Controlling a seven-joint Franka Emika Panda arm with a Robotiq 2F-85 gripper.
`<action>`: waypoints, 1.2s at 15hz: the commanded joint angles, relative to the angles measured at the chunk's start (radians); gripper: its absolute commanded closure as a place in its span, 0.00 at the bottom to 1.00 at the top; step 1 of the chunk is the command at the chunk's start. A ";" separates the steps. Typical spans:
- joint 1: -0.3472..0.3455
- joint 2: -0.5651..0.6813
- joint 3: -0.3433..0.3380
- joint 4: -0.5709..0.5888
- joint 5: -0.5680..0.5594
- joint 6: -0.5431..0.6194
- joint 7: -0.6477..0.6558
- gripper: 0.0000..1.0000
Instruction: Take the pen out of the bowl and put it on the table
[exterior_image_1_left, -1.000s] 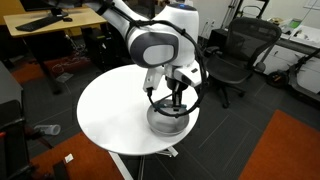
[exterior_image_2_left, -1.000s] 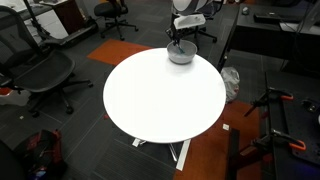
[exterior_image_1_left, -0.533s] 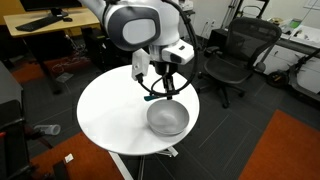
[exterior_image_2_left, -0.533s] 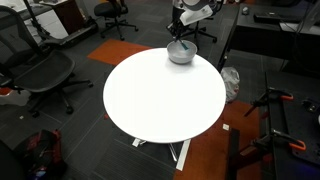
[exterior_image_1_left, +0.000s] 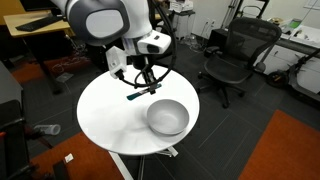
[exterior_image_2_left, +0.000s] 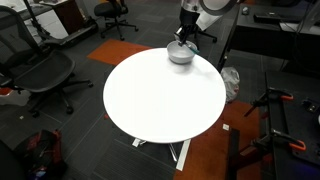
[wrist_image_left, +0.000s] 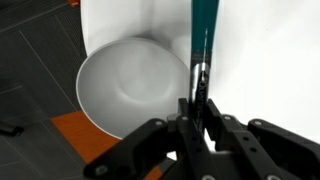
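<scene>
Holding the pen (wrist_image_left: 203, 40) between its two fingers, the pincer (wrist_image_left: 200, 104) is closed tightly on the dark end, and the teal-blue part points away from it. In the wrist view the pen is outside the bowl (wrist_image_left: 128, 88), over the white top of the desk (wrist_image_left: 275, 60), with the bowl's rim just beside it.

In an exterior view the pincer (exterior_image_1_left: 146, 87) hangs above the round desk (exterior_image_1_left: 98, 112), and the pen (exterior_image_1_left: 137, 95) lies almost flat under it, in the air and not touching the top. The shiny bowl (exterior_image_1_left: 167, 117) stands near, apart from the pen, and nothing shows inside it. A black office chair (exterior_image_1_left: 229, 52) stands behind the desk.

In an exterior view the bowl (exterior_image_2_left: 181, 55) sits at the far edge of the desk (exterior_image_2_left: 160, 105); the pen is small but can be seen there
</scene>
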 joint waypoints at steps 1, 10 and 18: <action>-0.012 -0.092 0.043 -0.130 -0.001 0.033 -0.083 0.95; -0.032 -0.070 0.089 -0.204 0.024 0.022 -0.187 0.95; -0.105 0.018 0.132 -0.181 0.096 0.026 -0.315 0.95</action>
